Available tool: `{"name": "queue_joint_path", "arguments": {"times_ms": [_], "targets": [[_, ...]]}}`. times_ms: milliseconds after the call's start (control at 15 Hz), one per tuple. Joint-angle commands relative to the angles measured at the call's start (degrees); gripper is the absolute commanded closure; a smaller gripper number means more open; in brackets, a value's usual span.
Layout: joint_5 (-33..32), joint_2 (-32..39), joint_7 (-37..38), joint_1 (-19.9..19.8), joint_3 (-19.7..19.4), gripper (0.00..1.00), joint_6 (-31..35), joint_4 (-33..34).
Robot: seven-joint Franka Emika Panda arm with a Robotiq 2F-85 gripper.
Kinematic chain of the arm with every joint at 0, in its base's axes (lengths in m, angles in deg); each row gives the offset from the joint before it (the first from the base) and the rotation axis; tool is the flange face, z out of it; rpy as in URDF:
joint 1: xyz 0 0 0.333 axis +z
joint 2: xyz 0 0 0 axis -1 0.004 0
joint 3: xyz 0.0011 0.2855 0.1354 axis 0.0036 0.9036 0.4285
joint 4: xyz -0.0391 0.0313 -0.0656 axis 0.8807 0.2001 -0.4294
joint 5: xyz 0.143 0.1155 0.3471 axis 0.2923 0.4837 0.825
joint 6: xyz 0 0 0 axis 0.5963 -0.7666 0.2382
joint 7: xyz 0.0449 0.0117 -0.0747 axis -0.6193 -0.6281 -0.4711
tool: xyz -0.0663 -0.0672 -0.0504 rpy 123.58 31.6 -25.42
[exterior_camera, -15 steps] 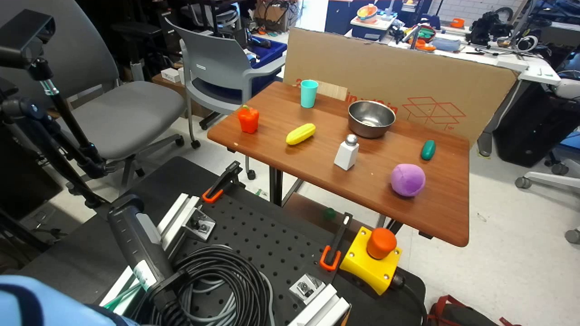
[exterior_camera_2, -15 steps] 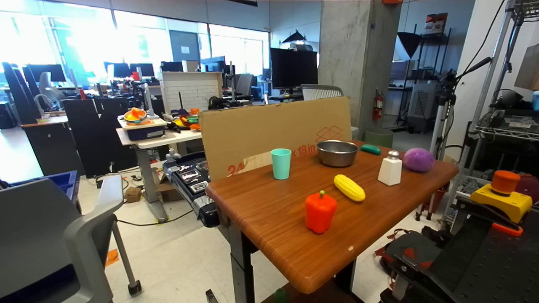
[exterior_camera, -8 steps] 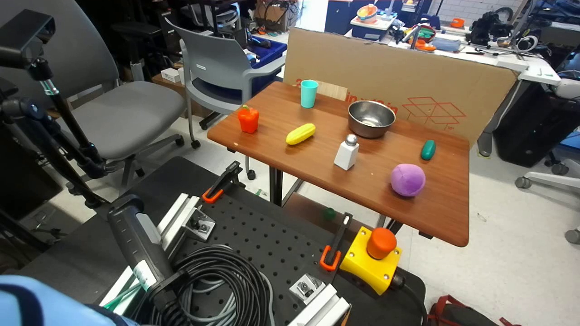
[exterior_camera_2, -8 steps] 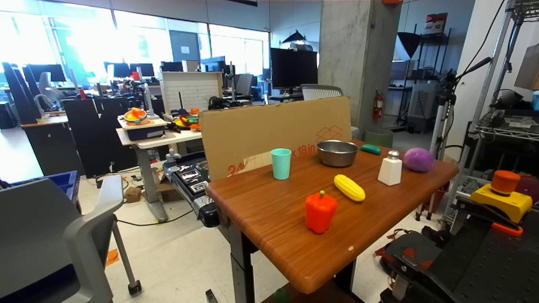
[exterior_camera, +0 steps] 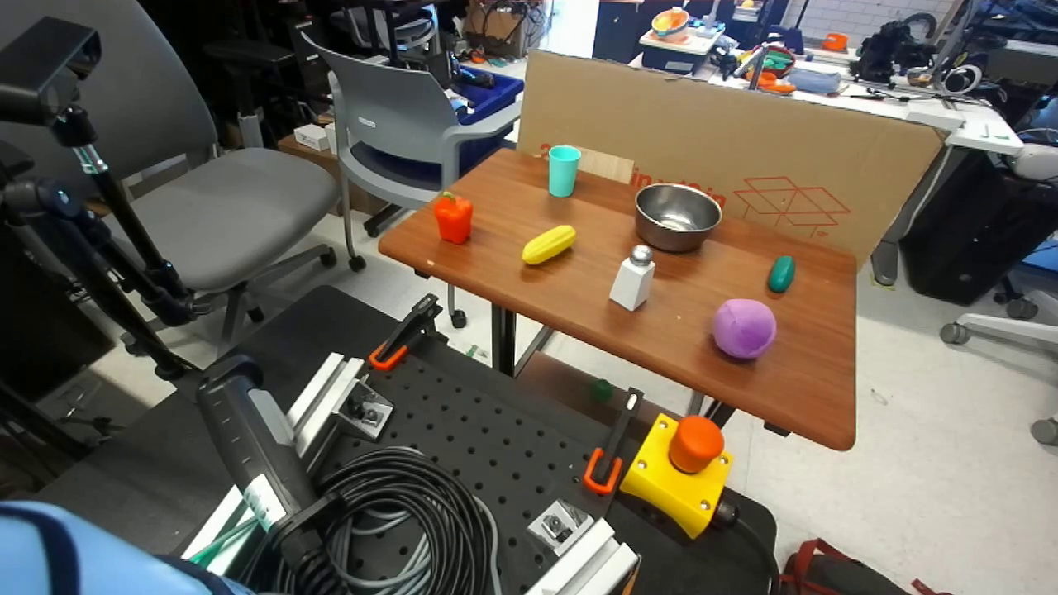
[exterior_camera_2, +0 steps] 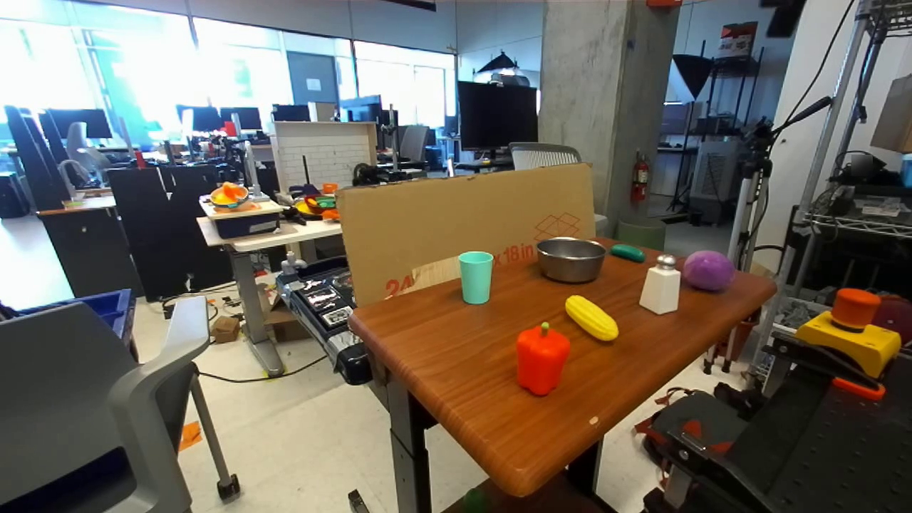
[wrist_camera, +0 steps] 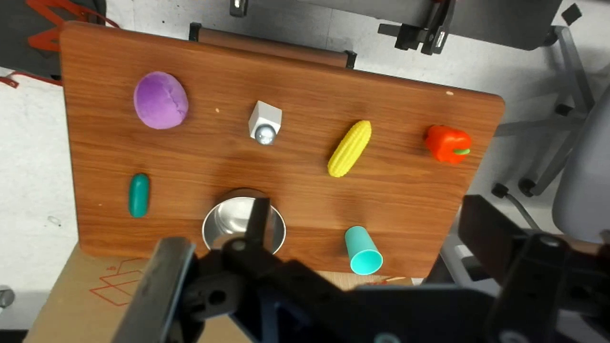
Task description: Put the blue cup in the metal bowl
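Note:
The blue cup [exterior_camera: 564, 175] is turquoise and stands upright near the table's cardboard-side edge. It also shows in an exterior view [exterior_camera_2: 475, 279] and in the wrist view [wrist_camera: 357, 242]. The metal bowl [exterior_camera: 671, 235] stands apart from it along the same edge and holds nothing visible. It shows in an exterior view [exterior_camera_2: 571, 265] and in the wrist view [wrist_camera: 232, 214], partly covered by a finger. My gripper [wrist_camera: 366, 209] is open and empty, high above the table. The cup appears between its fingers in the wrist view, not touched.
On the table [exterior_camera: 496, 186] are a yellow corn [exterior_camera: 549, 245], a red pepper [exterior_camera: 454, 218], a white shaker [exterior_camera: 632, 281], a purple ball [exterior_camera: 744, 329] and a dark green piece [exterior_camera: 781, 273]. A cardboard sheet [exterior_camera: 727, 132] stands along the edge behind cup and bowl.
A dark shape, perhaps part of my gripper, has come in at the top right edge of an exterior view. The objects on the table have not moved.

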Motion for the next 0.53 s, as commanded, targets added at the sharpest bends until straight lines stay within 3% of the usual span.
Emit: {"name": "queue_joint_path", "arguments": {"times_ms": [0, 467], "targets": [[2.2, 14.86, 2.86, 1.53, 4.29, 0.0, 4.71, 8.01], [-0.33, 34.61, 9.66, -0.07, 9.46, 0.0, 11.05, 21.72]]}}
